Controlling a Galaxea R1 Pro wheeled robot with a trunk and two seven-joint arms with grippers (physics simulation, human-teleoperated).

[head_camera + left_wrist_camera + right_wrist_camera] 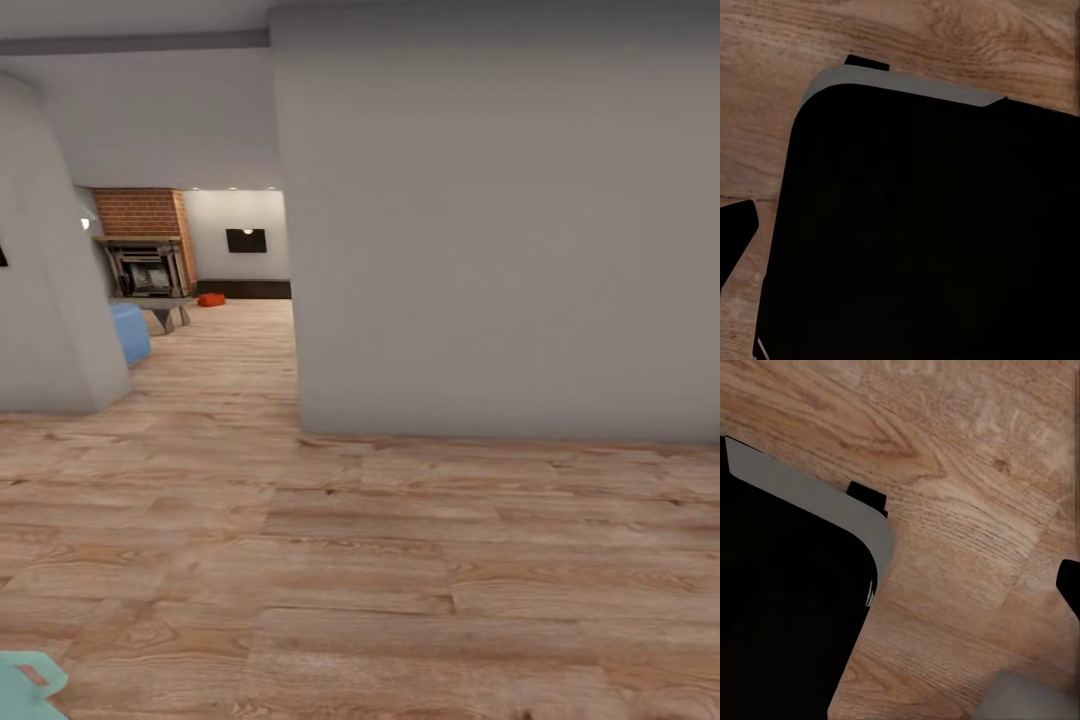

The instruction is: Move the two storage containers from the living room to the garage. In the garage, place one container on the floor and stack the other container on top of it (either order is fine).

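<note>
The robot faces a wood-floored hallway; at eleven o'clock, far off by the fireplace (148,262), one orange container (211,299) sits on the living-room floor (240,345); nothing appears moved yet, and neither gripper's finger state can be told.

A wall (500,230) stands near on the right. Left of it, an opening leads to the far living room (200,300), where a storage container (211,299) lies on the floor (300,560), right of the fireplace (146,265) and beyond the sofa (130,332).
</note>
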